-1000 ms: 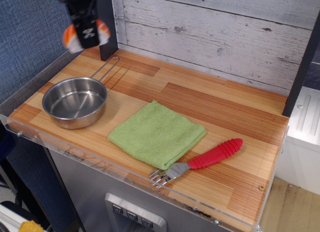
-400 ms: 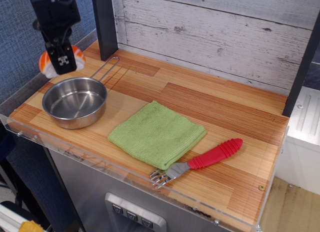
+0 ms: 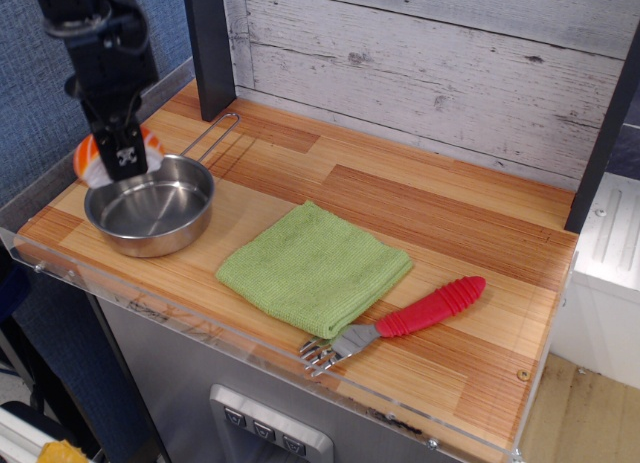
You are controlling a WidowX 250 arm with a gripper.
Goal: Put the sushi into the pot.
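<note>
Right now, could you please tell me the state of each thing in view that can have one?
gripper: jaws shut on the sushi, low at the pot's far-left rim
sushi: held in the jaws, not released
pot: upright on the counter, nothing inside, handle pointing away toward the back wall
green cloth: folded, lying flat
fork: lying flat near the front edge, beside the cloth
</note>
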